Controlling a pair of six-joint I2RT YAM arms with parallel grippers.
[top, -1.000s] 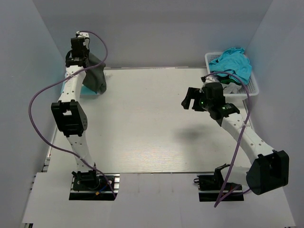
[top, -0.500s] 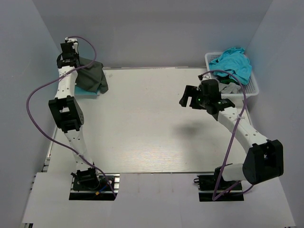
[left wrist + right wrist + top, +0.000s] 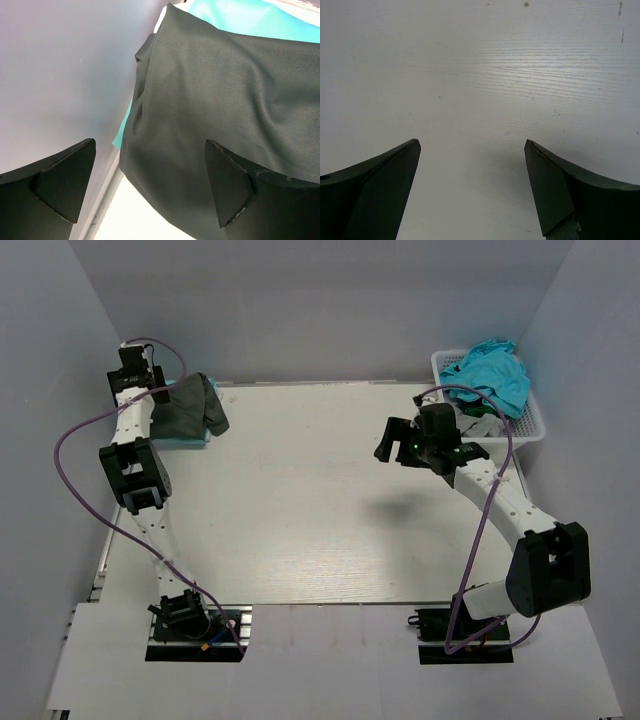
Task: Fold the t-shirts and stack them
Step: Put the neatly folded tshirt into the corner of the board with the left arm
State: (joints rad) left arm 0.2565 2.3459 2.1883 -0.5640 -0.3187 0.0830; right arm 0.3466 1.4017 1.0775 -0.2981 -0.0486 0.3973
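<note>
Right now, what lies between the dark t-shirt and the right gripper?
Only bare table, seen in the top view, separates the dark t-shirt from the right gripper.

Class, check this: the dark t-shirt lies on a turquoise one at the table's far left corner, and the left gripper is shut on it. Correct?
No: the left gripper is open, not gripping the dark t-shirt; the left wrist view shows it. The rest holds.

One dark grey tee (image 3: 190,405), folded but a bit rumpled, lies on top of a folded turquoise tee (image 3: 186,440) at the table (image 3: 300,500) far-left corner. A crumpled turquoise tee (image 3: 490,370) is heaped in the basket (image 3: 535,426), far right.
</note>
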